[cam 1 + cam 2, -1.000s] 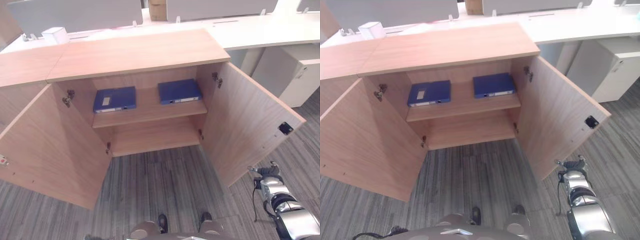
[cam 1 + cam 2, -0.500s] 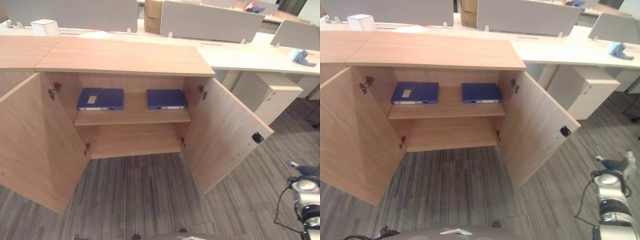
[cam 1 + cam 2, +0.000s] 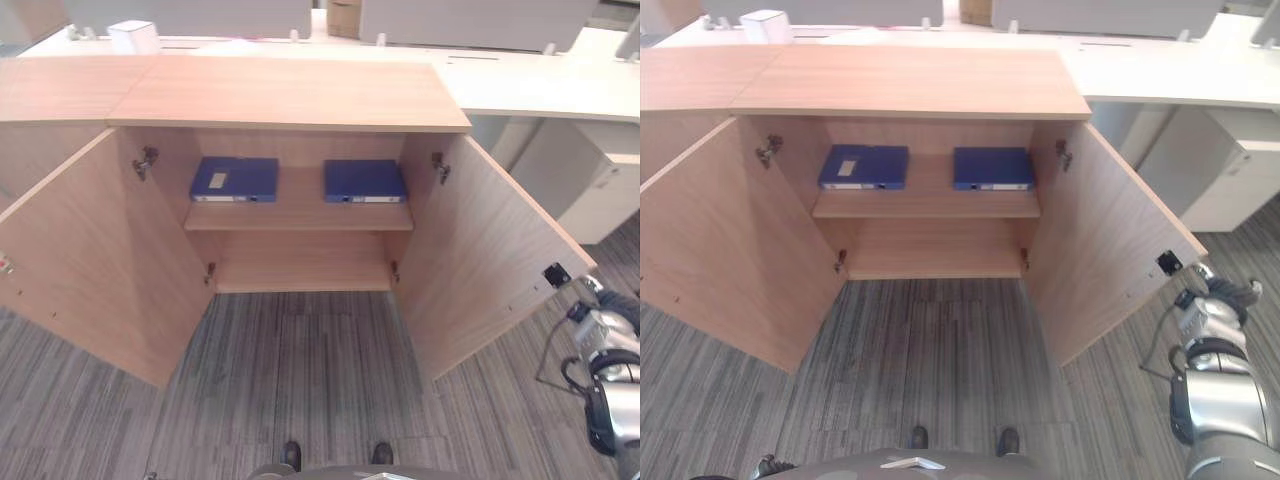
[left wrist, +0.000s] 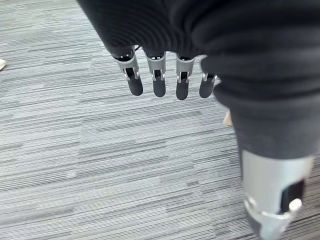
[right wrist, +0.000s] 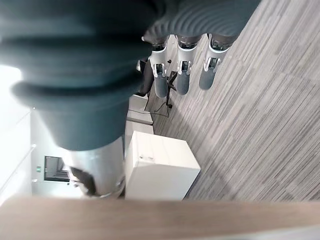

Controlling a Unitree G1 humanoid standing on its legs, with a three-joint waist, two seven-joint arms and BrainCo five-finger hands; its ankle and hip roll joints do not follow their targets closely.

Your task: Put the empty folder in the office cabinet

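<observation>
With 2 blue folders (image 3: 235, 179) lying on the cabinet (image 3: 290, 95) shelf well beyond my fingers (image 4: 158, 85), both hands' fingers hang straight, spread and empty since nothing needs holding.

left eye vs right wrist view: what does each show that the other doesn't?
Left eye view alone: the open cabinet with two blue folders, left folder and right folder, lying flat on its upper shelf, both doors swung wide. Right wrist view alone: the right hand's fingers up close, straight, holding nothing. Both share the right hand, the white pedestal unit and the grey striped carpet.
</observation>
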